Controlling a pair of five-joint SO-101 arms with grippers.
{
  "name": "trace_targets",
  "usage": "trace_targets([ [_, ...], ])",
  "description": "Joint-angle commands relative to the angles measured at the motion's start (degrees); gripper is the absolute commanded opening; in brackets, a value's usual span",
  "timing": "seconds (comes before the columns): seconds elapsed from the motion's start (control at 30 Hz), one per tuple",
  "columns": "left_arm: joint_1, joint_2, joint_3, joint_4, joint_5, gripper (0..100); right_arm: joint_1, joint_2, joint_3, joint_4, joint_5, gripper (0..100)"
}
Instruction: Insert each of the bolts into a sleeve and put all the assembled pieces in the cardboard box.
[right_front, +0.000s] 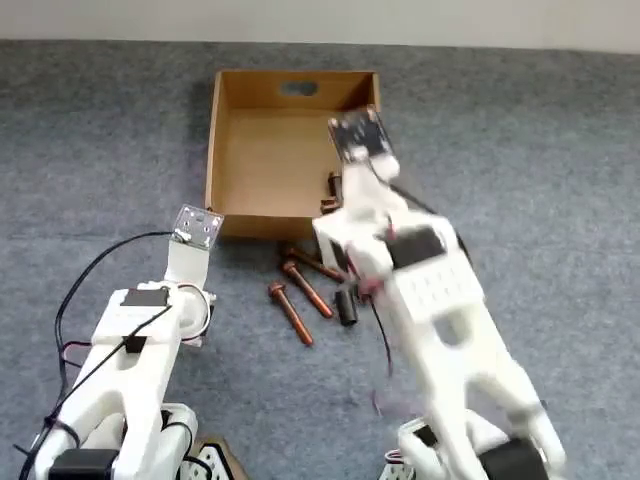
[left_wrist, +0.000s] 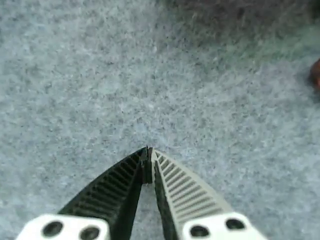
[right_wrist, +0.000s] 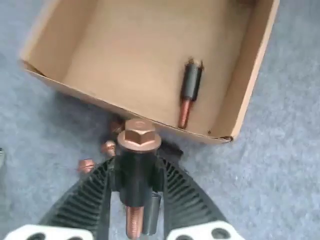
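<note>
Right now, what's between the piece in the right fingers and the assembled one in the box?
The brown cardboard box's near wall, per the right wrist view: the right fingers hold a copper bolt in a black sleeve just outside it.

- One cardboard box (right_front: 212, 150).
- Two assembled pieces, each a bolt in a sleeve: one (right_wrist: 190, 92) on the box floor, toward 5 o'clock in the high view, and one (right_wrist: 134, 180) clamped in the right gripper (right_wrist: 136, 167).
- Three loose bolts (right_front: 290, 312) on the carpet (right_front: 520, 150), at 6 o'clock from the box.
- At least two loose sleeves (right_front: 346, 303), at 3 o'clock from those bolts.
- Two grippers, counting the left gripper (left_wrist: 149, 155).
</note>
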Motion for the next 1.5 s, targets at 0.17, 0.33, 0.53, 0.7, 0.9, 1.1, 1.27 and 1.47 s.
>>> trace_targets([
  [0.17,-0.13,0.13,-2.07,0.35,-0.44,1,4.09,24.13,-33.8,2.59,-0.35,0.9],
  [0.33,-0.04,0.13,-2.07,0.35,-0.44,1,3.82,35.65,-50.33,4.09,-0.44,0.9],
  [0.53,-0.04,0.13,-2.07,0.35,-0.44,1,3.91,53.76,-67.38,4.35,-0.44,0.9],
  [0.7,-0.04,0.13,-2.07,0.35,-0.44,1,3.82,65.63,-77.49,5.41,-0.44,0.7],
  [0.9,-0.04,0.13,-2.07,0.35,-0.44,1,3.65,74.07,-85.67,13.23,-0.44,0.7],
  [1.1,-0.04,0.13,-2.07,0.35,-0.44,1,3.74,80.04,-88.4,19.74,-0.44,0.7],
  [1.27,-0.04,0.13,-2.07,0.18,-0.44,1,6.29,81.19,-88.4,20.26,-0.44,0.7],
  [1.47,0.04,0.13,-2.07,0.09,-0.44,1,8.04,81.19,-92.44,21.93,-0.26,0.7],
])
